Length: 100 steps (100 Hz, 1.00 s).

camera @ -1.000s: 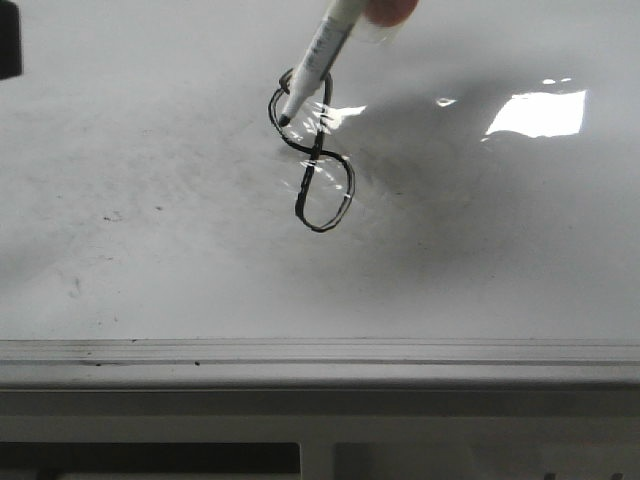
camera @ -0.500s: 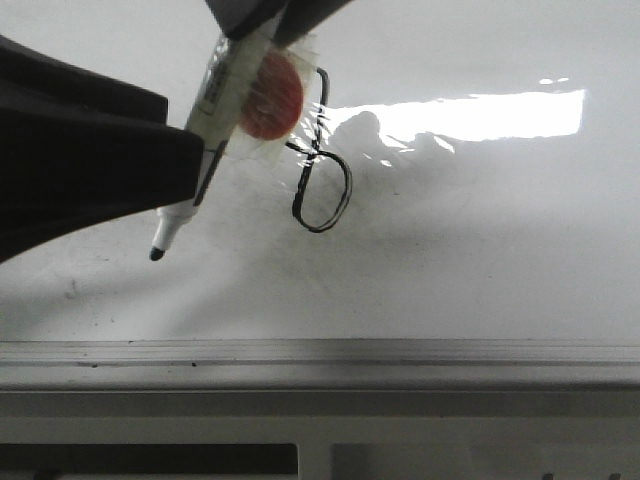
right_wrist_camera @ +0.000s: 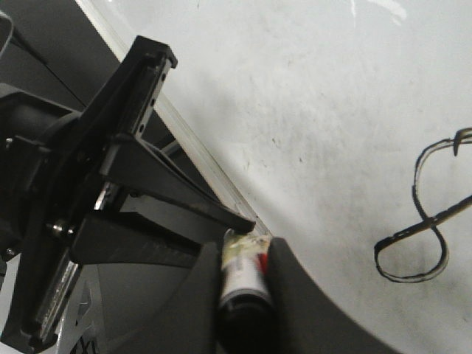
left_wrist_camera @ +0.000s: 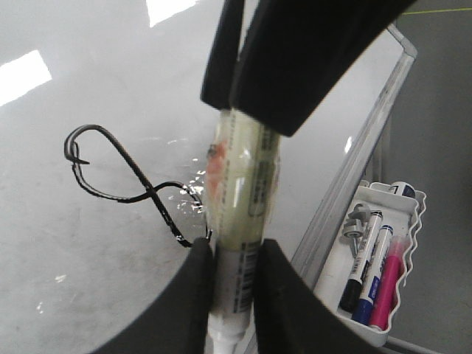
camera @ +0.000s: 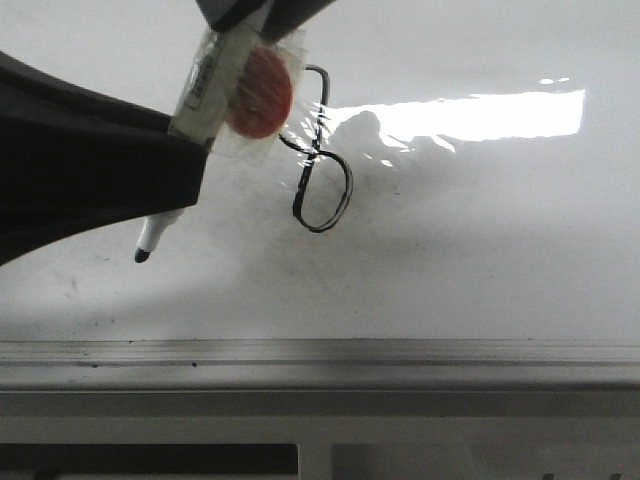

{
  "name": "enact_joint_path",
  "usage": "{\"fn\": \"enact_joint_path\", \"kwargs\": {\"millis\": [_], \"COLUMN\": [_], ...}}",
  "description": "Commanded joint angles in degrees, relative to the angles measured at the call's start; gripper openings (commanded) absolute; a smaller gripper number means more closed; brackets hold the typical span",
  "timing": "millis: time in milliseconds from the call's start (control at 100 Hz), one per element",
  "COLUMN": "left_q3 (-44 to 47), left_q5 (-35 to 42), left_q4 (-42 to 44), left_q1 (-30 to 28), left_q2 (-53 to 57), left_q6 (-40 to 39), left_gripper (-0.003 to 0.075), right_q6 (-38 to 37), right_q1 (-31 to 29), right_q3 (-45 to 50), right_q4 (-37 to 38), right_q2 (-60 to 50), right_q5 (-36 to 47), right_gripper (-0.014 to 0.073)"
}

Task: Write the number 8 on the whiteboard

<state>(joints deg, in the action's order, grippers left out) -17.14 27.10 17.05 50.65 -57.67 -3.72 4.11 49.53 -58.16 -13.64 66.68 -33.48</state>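
Harsh window glare on whiteboard (camera: 520, 260)

I count one number 8 (camera: 322, 170) on one whiteboard (camera: 480, 250), one marker (camera: 195, 120) held between two grippers, and what looks like four markers in one white tray (left_wrist_camera: 402, 287), though they overlap.

Glossy, smudged whiteboard (camera: 480, 260); tape-wrapped plastic marker (camera: 205, 90)

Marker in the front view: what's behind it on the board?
Behind the marker and its taped red disc, the number 8's upper loop is mostly covered; the lower loop shows on the whiteboard.
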Motion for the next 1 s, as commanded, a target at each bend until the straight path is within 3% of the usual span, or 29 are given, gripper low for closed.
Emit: {"fn": "enact_joint_path", "kwargs": {"millis": [0, 150, 320, 390, 530, 650, 990], "left_q3": [-1.63, -1.63, -1.63, -1.63, -1.63, -2.32, -5.3], "left_q5": [4.76, 4.76, 4.27, 3.7, 0.92, -2.63, -8.4], "left_q4": [-1.47, -1.47, -2.36, -7.38, -26.66, -37.88, -49.15], "left_q1": [0.33, 0.33, 0.33, 0.33, 0.33, 0.33, 0.33], "left_q2": [0.31, 0.31, 0.31, 0.31, 0.31, 0.31, -1.83], "left_q6": [-0.78, -0.78, -0.78, -0.78, -0.78, -0.78, -0.78], "left_gripper": [-0.002, -0.002, -0.002, -0.002, -0.002, -0.002, -0.002], "right_q6": [-0.09, -0.09, -0.09, -0.09, -0.09, -0.09, -0.09], "right_q1": [0.07, 0.07, -0.16, -0.16, -0.16, -0.16, -0.16], "right_q3": [-1.61, -1.61, -1.61, -1.61, -1.61, -1.61, -1.61], "right_q4": [-0.6, -0.6, -0.6, -0.6, -0.6, -0.62, -2.47], "right_q2": [-1.05, -1.05, -1.05, -1.15, -1.28, -1.28, -1.28], "right_q5": [3.56, 3.92, 3.92, 4.22, 4.83, 4.83, 4.94], "right_gripper": [-0.0043, -0.0011, 0.0269, 0.0328, 0.0331, 0.0331, 0.0331]}}
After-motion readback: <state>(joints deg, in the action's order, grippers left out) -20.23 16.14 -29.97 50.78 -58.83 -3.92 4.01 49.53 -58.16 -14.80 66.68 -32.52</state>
